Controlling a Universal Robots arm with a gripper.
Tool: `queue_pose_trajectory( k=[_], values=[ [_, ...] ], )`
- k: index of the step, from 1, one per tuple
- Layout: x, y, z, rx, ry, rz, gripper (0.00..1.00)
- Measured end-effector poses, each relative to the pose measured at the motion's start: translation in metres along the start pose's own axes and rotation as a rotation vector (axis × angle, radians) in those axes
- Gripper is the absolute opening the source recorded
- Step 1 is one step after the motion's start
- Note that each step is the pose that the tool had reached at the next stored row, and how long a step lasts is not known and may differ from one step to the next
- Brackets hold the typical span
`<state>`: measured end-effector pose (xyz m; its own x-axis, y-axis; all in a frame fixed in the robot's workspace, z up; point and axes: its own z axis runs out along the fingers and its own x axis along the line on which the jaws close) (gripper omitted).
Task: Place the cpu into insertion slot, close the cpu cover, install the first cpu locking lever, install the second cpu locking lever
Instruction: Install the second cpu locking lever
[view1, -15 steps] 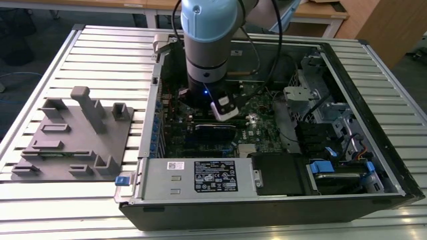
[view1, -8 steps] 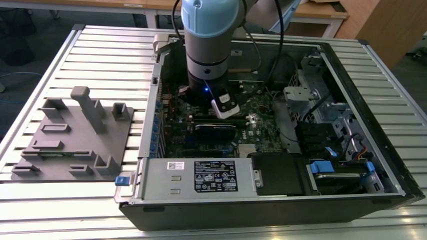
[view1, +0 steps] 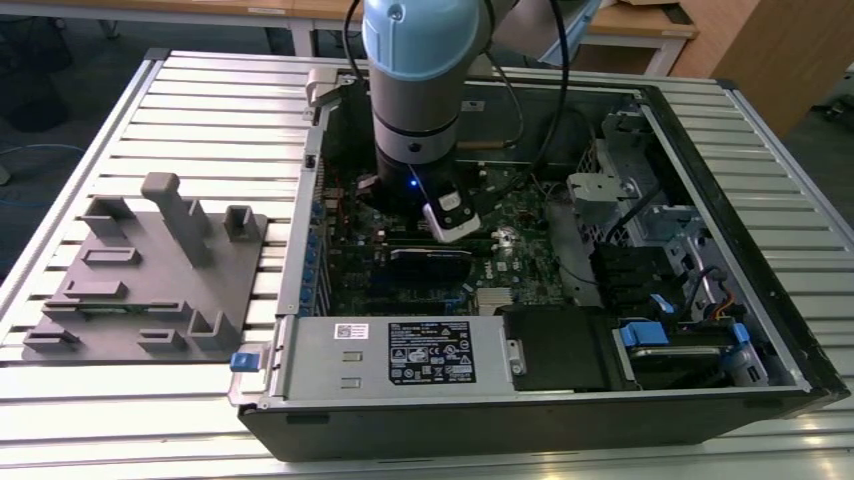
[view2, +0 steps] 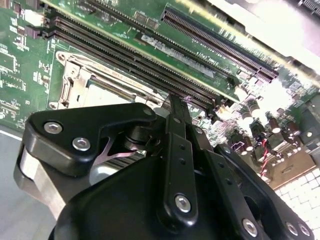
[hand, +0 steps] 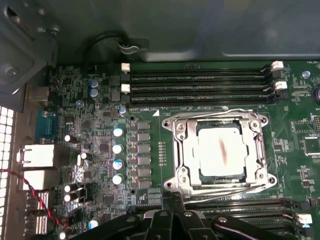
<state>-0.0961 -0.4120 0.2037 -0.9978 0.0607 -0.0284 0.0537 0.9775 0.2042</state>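
First wrist view shows me the cpu (hand: 222, 152) under its cpu cover (hand: 182, 145) just ahead of my end effector (hand: 172, 200), fingers pressed together, holding nothing.

You see the cpu (hand: 221, 152) lying flat in the insertion slot (hand: 181, 159), with the cpu cover (hand: 218, 118) down around it. The black gripper (hand: 172, 200) is just beside the slot's edge, on the green board (hand: 150, 125).
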Motion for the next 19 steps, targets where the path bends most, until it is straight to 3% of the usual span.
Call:
queue_pose_trajectory(
  k=[1, 3, 6, 8, 12, 19],
  values=[
    [0.0, -0.0005, -0.0001, -0.0028, 0.0002, 0.0, 0.1],
    [0.0, -0.0005, -0.0002, -0.0168, 0.0009, 0.001, 0.1],
    [0.0, -0.0005, -0.0001, -0.0556, 0.003, 0.002, 0.1],
    [0.0, -0.0006, -0.0001, -0.0675, 0.0036, 0.003, 0.1],
    [-0.0001, -0.0012, 0.0001, -0.0747, 0.004, 0.003, 0.1],
    [-0.0004, -0.0075, -0.0012, -0.076, 0.004, 0.003, 0.1]
  ],
)
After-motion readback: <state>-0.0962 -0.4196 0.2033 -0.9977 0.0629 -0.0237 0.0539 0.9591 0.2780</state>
